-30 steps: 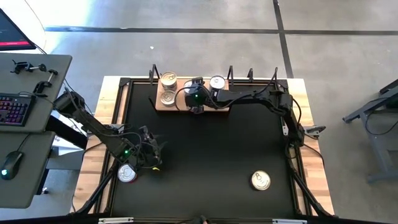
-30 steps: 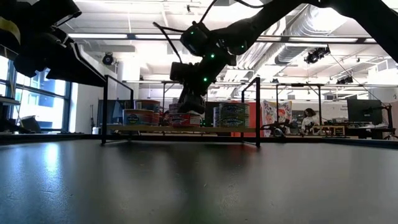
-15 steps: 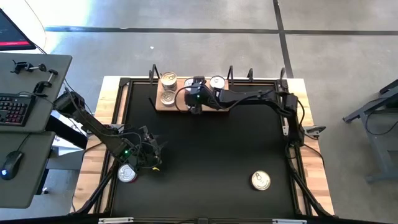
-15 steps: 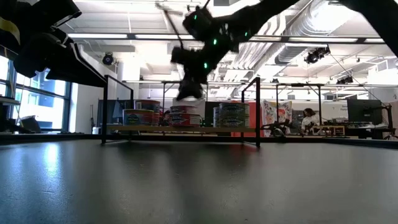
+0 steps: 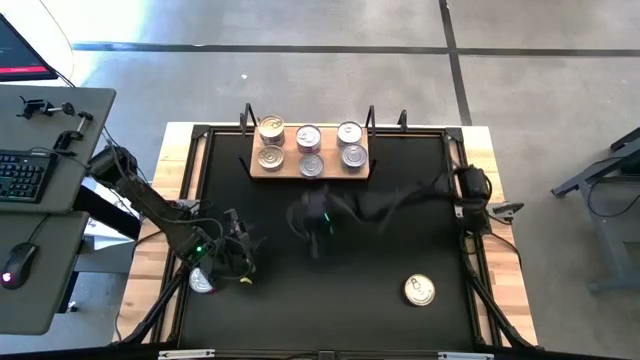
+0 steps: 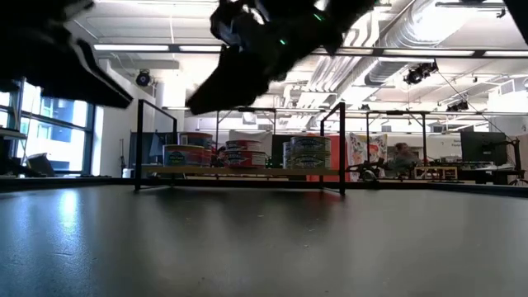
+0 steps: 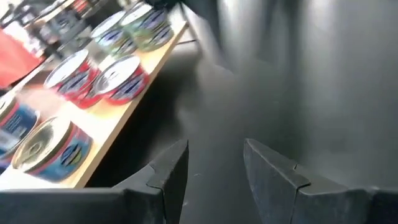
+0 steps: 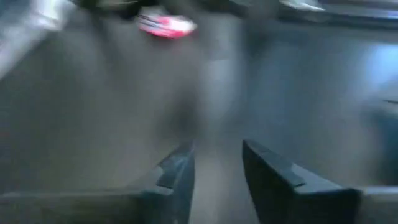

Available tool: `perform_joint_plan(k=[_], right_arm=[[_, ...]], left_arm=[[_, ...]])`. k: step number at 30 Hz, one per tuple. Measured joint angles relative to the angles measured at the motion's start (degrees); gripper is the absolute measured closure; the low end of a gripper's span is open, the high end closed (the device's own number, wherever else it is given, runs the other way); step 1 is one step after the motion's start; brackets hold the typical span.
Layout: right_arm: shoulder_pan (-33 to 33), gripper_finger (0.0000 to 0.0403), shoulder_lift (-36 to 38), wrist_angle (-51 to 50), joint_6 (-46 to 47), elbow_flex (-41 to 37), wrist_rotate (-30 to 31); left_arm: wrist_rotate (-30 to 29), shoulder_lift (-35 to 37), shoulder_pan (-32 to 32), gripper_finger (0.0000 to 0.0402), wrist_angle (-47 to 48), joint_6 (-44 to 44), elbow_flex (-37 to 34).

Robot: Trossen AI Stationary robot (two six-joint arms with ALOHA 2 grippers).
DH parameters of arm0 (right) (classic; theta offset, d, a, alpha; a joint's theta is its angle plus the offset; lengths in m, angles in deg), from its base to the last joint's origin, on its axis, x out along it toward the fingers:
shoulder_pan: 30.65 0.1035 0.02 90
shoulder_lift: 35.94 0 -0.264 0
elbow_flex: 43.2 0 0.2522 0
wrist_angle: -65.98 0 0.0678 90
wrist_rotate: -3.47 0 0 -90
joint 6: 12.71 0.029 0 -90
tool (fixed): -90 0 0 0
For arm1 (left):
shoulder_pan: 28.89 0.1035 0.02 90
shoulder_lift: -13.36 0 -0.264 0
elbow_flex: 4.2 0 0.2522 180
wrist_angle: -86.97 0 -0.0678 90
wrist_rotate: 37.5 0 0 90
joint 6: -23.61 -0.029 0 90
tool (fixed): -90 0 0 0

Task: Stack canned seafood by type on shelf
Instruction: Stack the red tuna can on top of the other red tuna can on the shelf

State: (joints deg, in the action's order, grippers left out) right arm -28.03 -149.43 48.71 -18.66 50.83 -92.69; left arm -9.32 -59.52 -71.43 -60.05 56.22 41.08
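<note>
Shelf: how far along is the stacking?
Done: six tin tops show on the board. Nothing is held: the right gripper hovers open over the mat, the left gripper open beside a loose tin. Left: that tin and another tin.

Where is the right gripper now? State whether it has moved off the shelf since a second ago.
Yes. The right gripper has pulled back from above the shelf to over the black mat, toward the table's near side.

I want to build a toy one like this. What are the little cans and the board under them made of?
The cans look like metal: their lids are shiny silver or gold, and printed labels wrap their sides. The board looks like plain light-brown wood with a dull finish. It rests on a black mat, which might be rubber or plastic.
</note>
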Motion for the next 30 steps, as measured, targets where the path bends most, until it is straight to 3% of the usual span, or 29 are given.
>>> perform_joint_plan(k=[2,4,8,13,16,19,25,30], right_arm=[[3.7,0.0297,-0.3,14.9,3.4,-7.4,-1.7],[7.5,0.0319,-0.4,27.7,6.2,-13.5,0.3],[13.3,0.0351,0.1,41.2,7.8,-21.0,13.7],[17.1,0.0378,0.2,44.4,4.6,-24.0,29.9],[17.3,0.0385,0.2,43.9,4.0,-24.3,31.7],[16.7,0.0388,0.2,43.6,4.0,-24.6,32.1],[15.4,0.0389,0.2,43.5,4.0,-24.6,30.6],[14.3,0.0389,0.2,43.4,4.0,-24.6,28.3]], left_arm=[[0.8,0.0,-1.8,0.0255,-0.1,-1.7,1.3],[5.3,0.1,-2.9,0.0255,0.5,-4.9,3.2],[19.8,0.1,-3.5,0.0255,7.5,-3.7,9.1],[35.9,0.1,-3.2,0.0255,25.6,17.7,14.5],[48.7,0.1,-3.9,0.0262,32.3,32.8,13.8],[57.5,0.1,-5.5,0.0277,33.3,44.3,11.5],[61.0,0.0,-8.8,0.0308,33.4,56.3,8.1],[55.2,0.2,-9.0,0.0331,31.1,56.2,5.8]])
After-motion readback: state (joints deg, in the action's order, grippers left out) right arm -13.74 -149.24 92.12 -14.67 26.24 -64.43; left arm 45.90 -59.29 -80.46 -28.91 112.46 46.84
